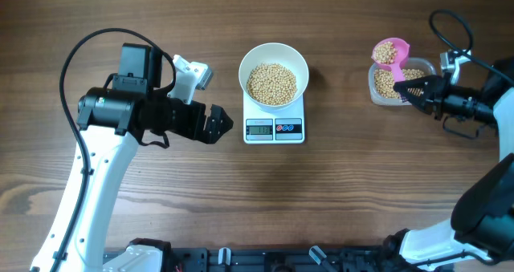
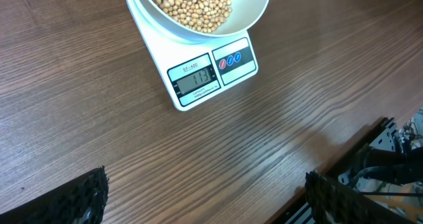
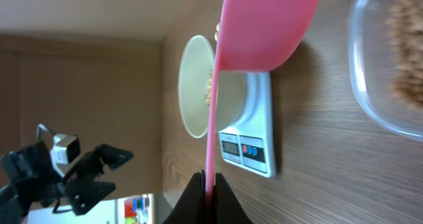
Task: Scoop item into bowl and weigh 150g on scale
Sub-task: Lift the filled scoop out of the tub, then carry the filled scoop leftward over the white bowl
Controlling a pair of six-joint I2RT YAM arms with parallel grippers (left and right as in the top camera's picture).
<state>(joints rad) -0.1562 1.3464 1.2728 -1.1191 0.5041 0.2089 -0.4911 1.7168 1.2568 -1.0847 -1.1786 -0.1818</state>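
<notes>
The white bowl (image 1: 274,74) holds tan beans (image 1: 271,83) and stands on the white scale (image 1: 274,128), whose display (image 2: 195,77) is lit. My right gripper (image 1: 415,92) is shut on the handle of a pink scoop (image 1: 390,53) loaded with beans, held over the left edge of the clear tub (image 1: 399,83). In the right wrist view the scoop handle (image 3: 211,138) runs up from between the closed fingers (image 3: 228,199) to the pink cup (image 3: 268,26). My left gripper (image 1: 215,126) stands open just left of the scale, nothing between its fingers (image 2: 82,199).
The clear tub of beans sits at the right side of the table, near the right arm. A dark rail (image 1: 265,260) with fittings runs along the table's front edge. The left arm's white body (image 1: 96,192) crosses the left part of the table.
</notes>
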